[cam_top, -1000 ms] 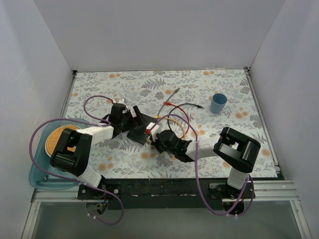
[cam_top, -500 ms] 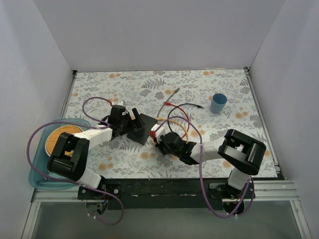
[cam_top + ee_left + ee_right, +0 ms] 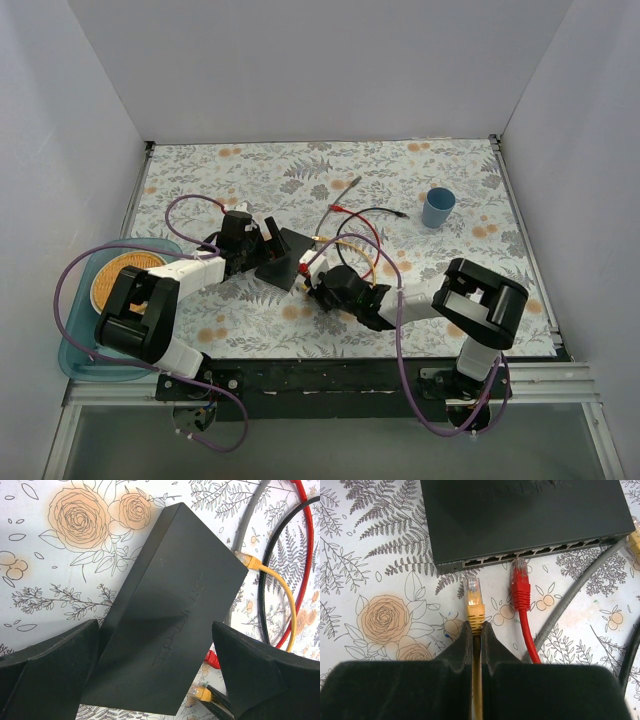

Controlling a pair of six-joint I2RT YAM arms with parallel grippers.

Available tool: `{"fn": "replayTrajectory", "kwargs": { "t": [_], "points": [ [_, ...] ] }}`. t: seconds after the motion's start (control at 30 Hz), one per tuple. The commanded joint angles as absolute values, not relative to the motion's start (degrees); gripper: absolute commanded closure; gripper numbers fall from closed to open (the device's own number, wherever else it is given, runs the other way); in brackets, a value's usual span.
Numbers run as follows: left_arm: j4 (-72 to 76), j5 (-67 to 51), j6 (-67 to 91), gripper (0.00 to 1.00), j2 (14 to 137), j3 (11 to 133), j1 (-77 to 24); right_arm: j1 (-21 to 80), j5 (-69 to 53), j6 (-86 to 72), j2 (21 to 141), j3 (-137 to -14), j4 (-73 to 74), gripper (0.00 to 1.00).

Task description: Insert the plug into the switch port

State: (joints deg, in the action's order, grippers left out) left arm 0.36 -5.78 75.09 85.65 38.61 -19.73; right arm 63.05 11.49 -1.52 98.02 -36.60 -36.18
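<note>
The black switch (image 3: 525, 515) lies flat with its row of ports (image 3: 530, 555) facing my right gripper. My right gripper (image 3: 476, 626) is shut on the yellow plug (image 3: 473, 597), held by its boot. The plug's tip points at the left end of the port row, a short gap away. A red plug (image 3: 520, 580) lies beside it with its tip at the ports. My left gripper (image 3: 155, 680) is open and straddles the switch (image 3: 170, 615); its left finger (image 3: 50, 665) is against the box and its right finger (image 3: 260, 670) stands apart. In the top view the switch (image 3: 280, 258) sits between both grippers.
Red (image 3: 368, 232), black and grey (image 3: 570, 600) cables loop right of the switch. Another yellow connector (image 3: 248, 561) lies at the switch's far corner. A blue cup (image 3: 437, 207) stands back right. A teal tray (image 3: 80, 335) with a plate is at the left edge. White walls enclose the table.
My right gripper with the yellow plug has barely moved along the switch's port side. The left arm shifted slightly a second ago and has held still since.
</note>
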Motion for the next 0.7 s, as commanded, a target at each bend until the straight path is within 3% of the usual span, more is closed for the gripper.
{"fn": "replayTrajectory", "kwargs": {
  "t": [0.0,0.67],
  "points": [
    [-4.3,-5.7,74.7,0.02,86.3,37.6,-20.0,63.4,12.0,-1.8,99.8,-39.5,-38.6,0.99],
    [-3.7,-6.4,74.4,0.02,87.8,37.2,-20.0,63.4,12.9,-1.8,100.2,-40.7,-39.4,0.99]
  ]
}}
